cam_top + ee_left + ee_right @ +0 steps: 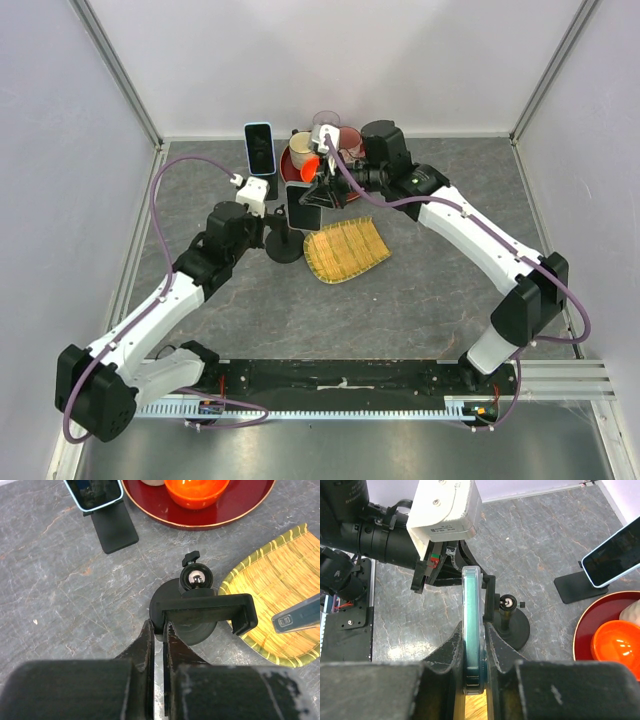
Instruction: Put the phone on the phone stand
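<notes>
The black phone stand [285, 250] has a round base, a ball joint [195, 577] and a wide clamp bracket [205, 611]. My left gripper [159, 627] is shut on the bracket's left end; in the top view it [272, 212] is just left of the stand. My right gripper [472, 630] is shut on a teal phone [471, 605], held edge-on and upright right beside the bracket [490, 597]. In the top view the phone [303, 205] hangs over the stand, with the right gripper [312, 195] behind it. A corner of the phone [297, 620] shows at the right of the left wrist view.
A second, light-blue phone [260, 148] rests on a flat black stand [117, 530] at the back. A red tray [220, 515] holding an orange bowl [197, 490] and cups stands behind. A woven bamboo tray [345, 250] lies just right of the stand.
</notes>
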Controlling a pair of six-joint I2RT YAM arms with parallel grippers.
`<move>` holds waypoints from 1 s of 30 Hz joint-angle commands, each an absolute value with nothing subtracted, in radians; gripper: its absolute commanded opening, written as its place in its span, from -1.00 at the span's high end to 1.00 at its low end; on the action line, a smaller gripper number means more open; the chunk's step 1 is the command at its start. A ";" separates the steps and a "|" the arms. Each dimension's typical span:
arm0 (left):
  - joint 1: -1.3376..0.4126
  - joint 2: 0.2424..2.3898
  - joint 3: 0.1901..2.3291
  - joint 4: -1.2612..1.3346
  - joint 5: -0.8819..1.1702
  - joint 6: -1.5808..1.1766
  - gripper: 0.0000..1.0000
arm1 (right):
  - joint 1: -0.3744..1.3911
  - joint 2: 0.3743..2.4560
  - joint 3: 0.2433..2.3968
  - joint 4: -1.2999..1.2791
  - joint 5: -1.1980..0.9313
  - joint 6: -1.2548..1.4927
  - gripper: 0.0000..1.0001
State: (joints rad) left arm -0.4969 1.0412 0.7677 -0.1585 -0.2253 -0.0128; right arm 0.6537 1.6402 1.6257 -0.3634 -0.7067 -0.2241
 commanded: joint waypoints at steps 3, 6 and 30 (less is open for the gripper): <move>-0.430 1.008 0.733 -0.140 -0.005 0.185 0.95 | 0.660 1.557 1.551 -0.198 -0.808 -0.248 1.00; -0.381 1.018 0.750 -0.181 0.084 0.233 0.95 | 0.658 1.543 1.526 -0.198 -0.867 -0.305 1.00; -0.299 1.025 0.785 -0.233 0.298 0.322 0.95 | 0.819 1.882 1.971 -0.761 -1.238 -1.227 1.00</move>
